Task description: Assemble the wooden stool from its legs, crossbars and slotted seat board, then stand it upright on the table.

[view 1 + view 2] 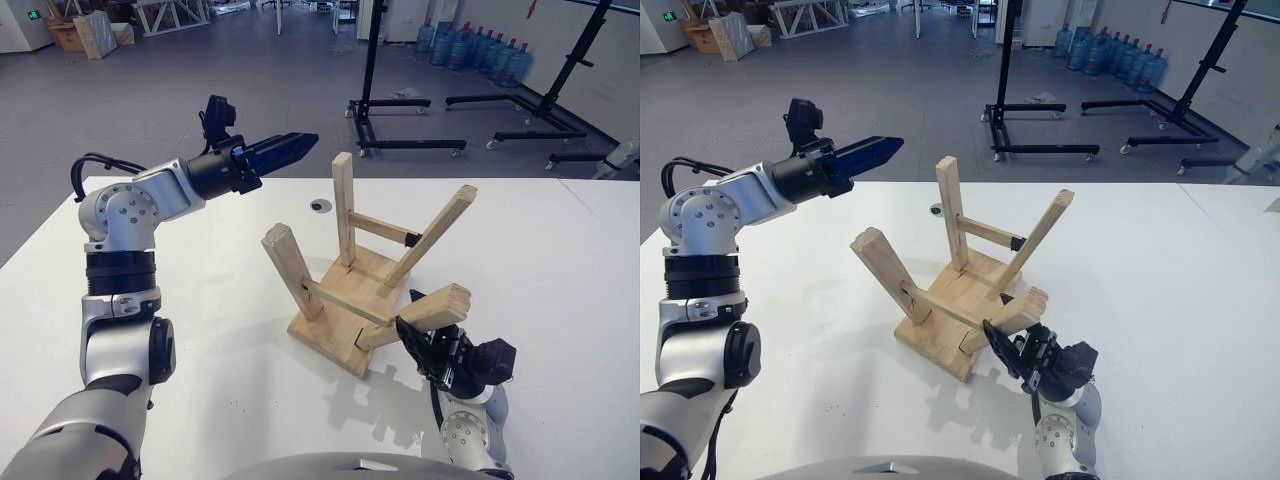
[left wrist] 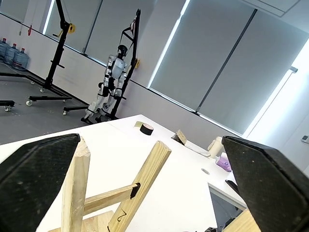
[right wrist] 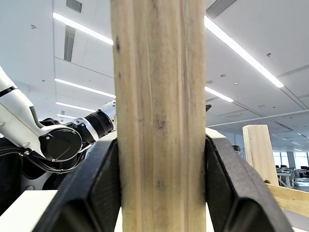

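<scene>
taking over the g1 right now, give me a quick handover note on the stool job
Left gripper: open and empty, raised above the table, to the left of the stool.
Right gripper: shut on the stool's near leg.
Stool: upside down on the table, seat board at the bottom, four legs pointing up, crossbars between them.
Done: it looks assembled, but I cannot tell whether every joint is fully seated.
Left: turn it over and stand it upright on its legs.
</scene>
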Robot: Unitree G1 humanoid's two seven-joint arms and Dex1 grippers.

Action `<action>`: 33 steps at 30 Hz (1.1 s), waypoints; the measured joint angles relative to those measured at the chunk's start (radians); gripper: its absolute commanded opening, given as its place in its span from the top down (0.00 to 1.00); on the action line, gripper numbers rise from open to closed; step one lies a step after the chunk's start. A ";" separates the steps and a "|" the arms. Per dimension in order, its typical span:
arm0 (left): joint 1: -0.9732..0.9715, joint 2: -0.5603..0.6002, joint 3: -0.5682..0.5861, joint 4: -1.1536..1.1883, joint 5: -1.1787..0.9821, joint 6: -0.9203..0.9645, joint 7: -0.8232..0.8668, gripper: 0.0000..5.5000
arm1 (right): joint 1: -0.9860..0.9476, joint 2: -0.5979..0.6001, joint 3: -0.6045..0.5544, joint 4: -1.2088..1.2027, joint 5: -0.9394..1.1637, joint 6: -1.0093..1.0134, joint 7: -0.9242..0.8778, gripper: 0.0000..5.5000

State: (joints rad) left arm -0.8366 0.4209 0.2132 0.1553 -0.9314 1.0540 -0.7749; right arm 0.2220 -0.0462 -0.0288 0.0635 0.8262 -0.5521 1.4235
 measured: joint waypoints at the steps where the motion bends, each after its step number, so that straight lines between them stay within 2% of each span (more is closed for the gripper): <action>1: 0.000 0.000 0.000 0.000 0.001 0.000 -0.001 0.02 | 0.000 0.001 0.004 0.002 -0.003 -0.010 0.003 0.63; 9: -0.001 0.000 -0.011 0.019 0.017 -0.001 -0.013 0.02 | 0.006 0.013 0.040 0.012 -0.043 -0.089 -0.002 0.63; 18: 0.023 0.000 0.017 -0.038 0.002 -0.001 0.006 0.02 | 0.002 -0.029 0.087 -0.064 -0.060 0.039 -0.068 0.63; 23: 0.040 -0.002 0.025 -0.061 0.002 -0.005 0.045 0.02 | -0.018 -0.026 0.118 -0.069 -0.103 0.049 -0.092 0.63; 28: -0.013 -0.030 0.041 -0.116 0.010 -0.031 0.185 0.02 | -0.088 -0.010 0.118 -0.020 -0.159 0.038 -0.144 0.63; 31: -0.041 -0.033 0.009 -0.222 0.052 -0.039 0.260 0.02 | -0.142 0.009 0.113 0.044 -0.198 0.019 -0.181 0.63; 33: -0.033 0.036 -0.099 -0.315 0.171 -0.101 0.242 0.02 | -0.184 0.023 0.113 0.087 -0.223 0.006 -0.205 0.63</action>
State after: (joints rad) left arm -0.8696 0.4569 0.1142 -0.1597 -0.7606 0.9526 -0.5332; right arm 0.0376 -0.0227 0.0843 0.1509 0.6029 -0.5465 1.2181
